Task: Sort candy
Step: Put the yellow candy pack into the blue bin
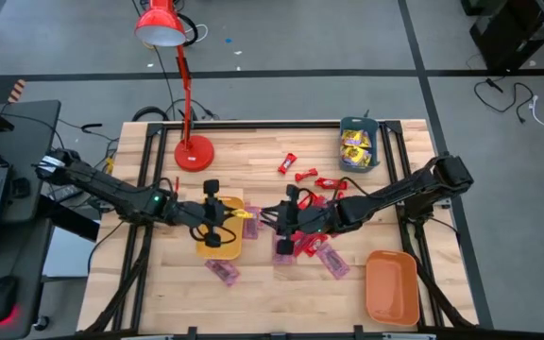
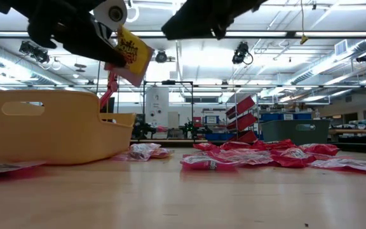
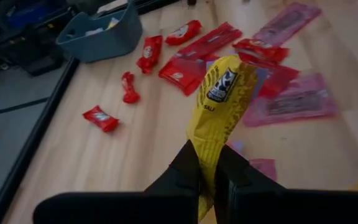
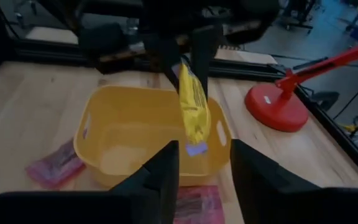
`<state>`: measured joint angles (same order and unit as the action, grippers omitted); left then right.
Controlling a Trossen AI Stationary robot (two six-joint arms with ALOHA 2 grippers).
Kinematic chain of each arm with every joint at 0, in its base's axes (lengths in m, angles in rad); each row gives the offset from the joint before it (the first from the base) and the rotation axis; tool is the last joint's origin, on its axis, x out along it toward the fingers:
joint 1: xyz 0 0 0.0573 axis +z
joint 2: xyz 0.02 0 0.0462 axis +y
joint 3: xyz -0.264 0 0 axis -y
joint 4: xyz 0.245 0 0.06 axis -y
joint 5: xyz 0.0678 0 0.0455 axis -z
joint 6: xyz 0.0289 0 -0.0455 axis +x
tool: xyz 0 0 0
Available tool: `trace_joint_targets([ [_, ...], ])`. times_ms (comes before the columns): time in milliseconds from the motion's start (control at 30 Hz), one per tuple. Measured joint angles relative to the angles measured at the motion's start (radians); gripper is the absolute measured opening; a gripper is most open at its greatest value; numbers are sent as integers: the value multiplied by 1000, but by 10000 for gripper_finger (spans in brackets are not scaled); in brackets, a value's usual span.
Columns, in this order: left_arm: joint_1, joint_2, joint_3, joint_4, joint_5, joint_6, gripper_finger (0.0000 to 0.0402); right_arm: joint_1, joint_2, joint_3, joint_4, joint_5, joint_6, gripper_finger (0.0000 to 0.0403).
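Holding a yellow candy packet [image 3: 219,106] by its lower end, left gripper [image 1: 227,215] has fingers pinched shut on it, above the yellow tray [image 4: 104,143]. Right gripper [image 4: 201,165] faces it w/ fingers parted, nothing betw. them. Remaining candy [image 1: 310,241] lies loose on table [image 1: 263,293], mostly red and pink wrappers.

Risk: grip is on wrapper edge only; packet could slip or swing and land outside tray. Right fingers sit close, may snag it.

Tray is empty; wrapper print partly legible.
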<state>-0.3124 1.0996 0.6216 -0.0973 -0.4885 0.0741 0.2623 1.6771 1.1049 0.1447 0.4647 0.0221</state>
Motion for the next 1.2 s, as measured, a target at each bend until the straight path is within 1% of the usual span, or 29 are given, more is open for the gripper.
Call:
trace_joint_targets([
  [100, 23, 0, 0, 27, 1, 29, 16, -19, -4, 0, 1, -10, -1, 151],
  [200, 45, 1, 0, 95, 12, 66, 15, -41, 1, 7, 11, -18, -25, 172],
  [267, 60, 4, 0, 140, 16, 92, 15, -52, 3, 16, 13, -21, -59, 185],
  [400, 89, 5, 0, 160, 11, 117, 15, -67, 4, 38, 11, -23, -141, 207],
  [500, 110, 5, 0, 160, 7, 117, 15, -77, 4, 61, 11, -24, -193, 218],
  [600, 119, 5, 0, 182, 22, 133, 15, -96, 4, 68, 7, -30, -220, 222],
  [667, 120, 5, 0, 207, 30, 158, 15, -114, 4, 69, 3, -61, -238, 218],
  [767, 121, 5, 0, 264, 30, 218, 15, -135, 4, 70, -7, -91, -261, 201],
  [900, 131, 5, 1, 275, 27, 290, 15, -159, -2, 70, -25, -114, -297, 161],
  [1033, 162, 5, 1, 273, 4, 297, 15, -178, -15, 70, -43, -130, -344, 105],
  [1167, 186, 5, 1, 261, -33, 286, 19, -196, -30, 71, -88, -130, -368, 26],
  [1200, 189, 5, 1, 263, -37, 284, 22, -201, -35, 71, -101, -131, -375, 13],
])
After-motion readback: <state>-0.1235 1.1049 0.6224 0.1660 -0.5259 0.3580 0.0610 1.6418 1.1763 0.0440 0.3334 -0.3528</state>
